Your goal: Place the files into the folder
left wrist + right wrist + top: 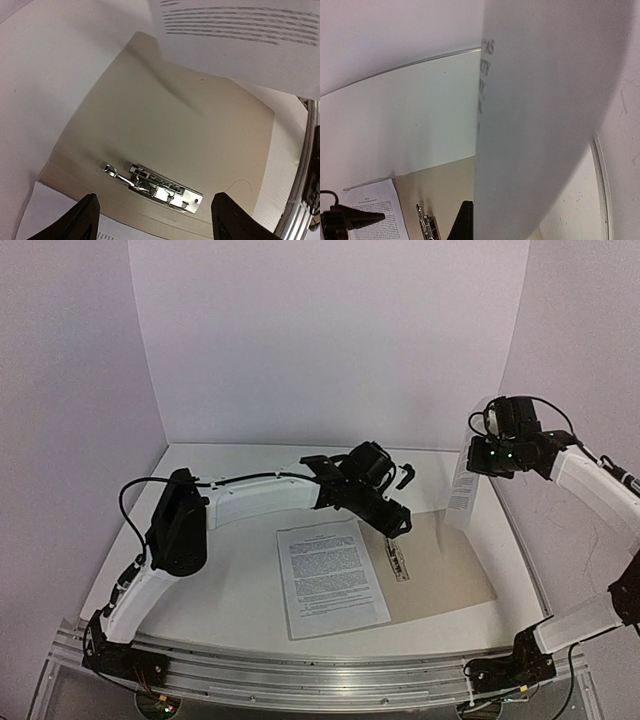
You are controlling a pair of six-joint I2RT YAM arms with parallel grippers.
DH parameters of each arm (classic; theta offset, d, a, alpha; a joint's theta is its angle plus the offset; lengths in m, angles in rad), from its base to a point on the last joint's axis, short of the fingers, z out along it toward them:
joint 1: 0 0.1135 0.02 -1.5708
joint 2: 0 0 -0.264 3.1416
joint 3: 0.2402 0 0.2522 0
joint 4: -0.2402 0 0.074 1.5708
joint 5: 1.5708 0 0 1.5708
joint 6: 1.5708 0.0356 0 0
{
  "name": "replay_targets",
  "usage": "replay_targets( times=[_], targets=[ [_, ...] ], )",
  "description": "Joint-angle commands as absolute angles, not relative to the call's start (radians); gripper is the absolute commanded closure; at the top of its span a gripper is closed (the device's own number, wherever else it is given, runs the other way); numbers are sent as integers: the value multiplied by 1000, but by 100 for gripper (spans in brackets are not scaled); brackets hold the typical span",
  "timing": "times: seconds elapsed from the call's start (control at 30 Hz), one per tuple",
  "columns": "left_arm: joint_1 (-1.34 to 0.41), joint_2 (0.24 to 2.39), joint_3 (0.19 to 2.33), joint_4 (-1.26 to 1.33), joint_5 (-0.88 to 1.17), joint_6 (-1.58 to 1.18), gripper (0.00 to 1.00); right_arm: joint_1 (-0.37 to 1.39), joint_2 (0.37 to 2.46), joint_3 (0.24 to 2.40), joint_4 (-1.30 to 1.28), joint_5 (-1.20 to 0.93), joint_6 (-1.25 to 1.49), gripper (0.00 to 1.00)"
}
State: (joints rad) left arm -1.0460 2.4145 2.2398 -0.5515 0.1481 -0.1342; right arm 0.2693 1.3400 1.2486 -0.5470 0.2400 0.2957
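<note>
The tan folder (445, 565) lies open on the table with its metal fastener (397, 562) showing. One printed sheet (330, 577) lies flat just left of the fastener. My left gripper (397, 523) is open and empty above the fastener; the left wrist view shows its fingertips (86, 216) on either side of the fastener (155, 186) on the folder (175, 110). My right gripper (480, 455) is shut on the second sheet (461, 488), which hangs above the folder's far right corner. That sheet (545, 125) covers much of the right wrist view and hides one finger.
White walls enclose the table on three sides, and the right wall is close to my right arm. An aluminium rail (300, 675) runs along the near edge. The right wrist view also shows the folder (445, 192), the fastener (426, 225) and the flat sheet (375, 210).
</note>
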Motion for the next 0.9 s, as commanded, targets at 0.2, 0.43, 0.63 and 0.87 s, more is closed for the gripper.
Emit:
replay_targets(
  times=[0.2,0.43,0.63,0.87],
  targets=[
    [-1096,2528,2338,-586,-39,-567,2,274,1192,1133,-559,235,251,100],
    [-1102,2618,2368,-569,-57,-621,0,274,1117,1067,-554,203,294,100],
    [-1103,2657,2380,-550,-58,-587,6,274,1030,1048,-546,178,317,100],
    [-1101,2614,2286,-584,-65,-571,34,274,996,1041,-536,161,323,100]
  ],
)
